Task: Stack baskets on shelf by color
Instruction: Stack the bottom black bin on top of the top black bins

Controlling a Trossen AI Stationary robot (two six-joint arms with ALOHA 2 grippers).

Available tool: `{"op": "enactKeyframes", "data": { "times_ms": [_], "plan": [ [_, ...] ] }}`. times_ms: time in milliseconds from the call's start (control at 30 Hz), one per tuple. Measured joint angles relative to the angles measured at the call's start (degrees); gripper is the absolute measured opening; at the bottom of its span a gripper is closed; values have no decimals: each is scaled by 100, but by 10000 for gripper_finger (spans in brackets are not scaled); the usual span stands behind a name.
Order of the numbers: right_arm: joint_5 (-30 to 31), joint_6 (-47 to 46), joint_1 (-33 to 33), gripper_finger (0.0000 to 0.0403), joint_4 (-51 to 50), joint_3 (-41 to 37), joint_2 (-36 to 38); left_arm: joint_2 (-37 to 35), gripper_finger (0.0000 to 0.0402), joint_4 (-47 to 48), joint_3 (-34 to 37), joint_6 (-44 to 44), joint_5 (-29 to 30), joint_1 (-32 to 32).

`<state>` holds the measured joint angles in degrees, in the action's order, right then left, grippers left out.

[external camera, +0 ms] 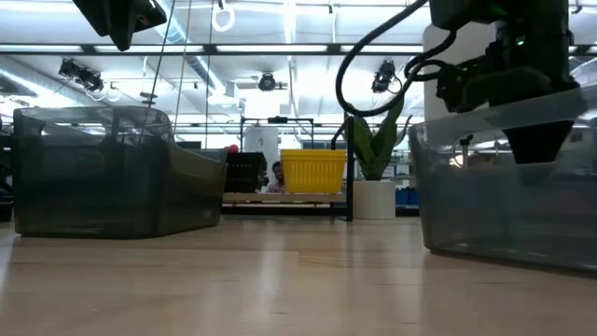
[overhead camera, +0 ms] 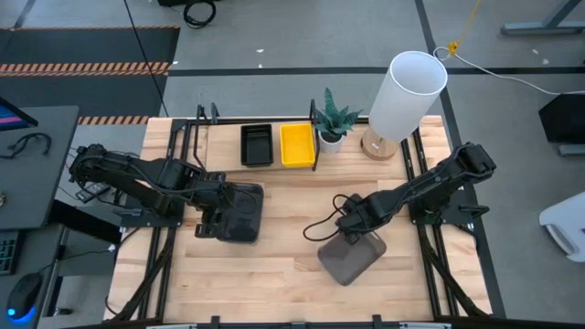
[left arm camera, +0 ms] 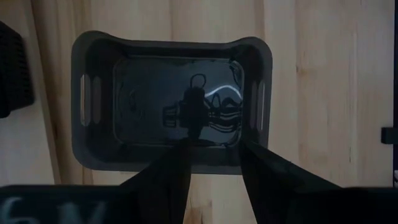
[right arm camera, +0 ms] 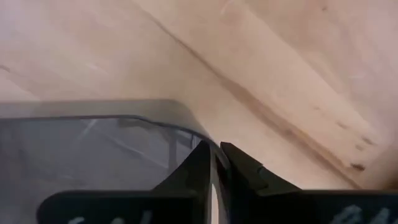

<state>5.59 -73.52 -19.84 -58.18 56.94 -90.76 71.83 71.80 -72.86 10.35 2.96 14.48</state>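
Right gripper [right arm camera: 216, 163]: fingers clamped on the rim of a grey basket [overhead camera: 351, 257], mid-counter [overhead camera: 274, 274]. Left gripper [left arm camera: 214, 155]: fingers apart above the near wall of another grey basket [left arm camera: 171, 102], counter's left. Black basket [overhead camera: 256, 144] and yellow basket [overhead camera: 297, 144] side by side on the shelf [overhead camera: 215, 142].

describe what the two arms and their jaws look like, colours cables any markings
Both arms are matte black with chunky jointed segments. The right arm carries a looping black cable near its wrist. The left arm shows bundled wiring at its base. Each gripper ends in two flat, tapered dark jaws; faint pale lettering marks the bar behind them.
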Motion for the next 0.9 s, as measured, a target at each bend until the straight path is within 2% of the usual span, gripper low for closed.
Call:
{"op": "enactKeyframes", "data": {
  "times_ms": [300, 433, 567, 733, 900],
  "plan": [
    [100, 674, -61, 98, -852, 644, 183, 0, 142, -21, 0, -1, 0, 0],
    [236, 1985, -59, 128, -765, 995, 179, 0, 142, -34, 0, -2, 0, 0],
    [252, 3481, -61, 144, 163, 1160, 177, 0, 142, -34, 0, -19, 0, 0],
    [259, 5247, -308, 145, 1043, 1179, 52, 0, 142, -36, 0, -43, 0, 0],
    [475, 6251, -631, 146, 784, 1497, -615, 0, 142, -41, 0, -52, 111, -2]
  ]
}}
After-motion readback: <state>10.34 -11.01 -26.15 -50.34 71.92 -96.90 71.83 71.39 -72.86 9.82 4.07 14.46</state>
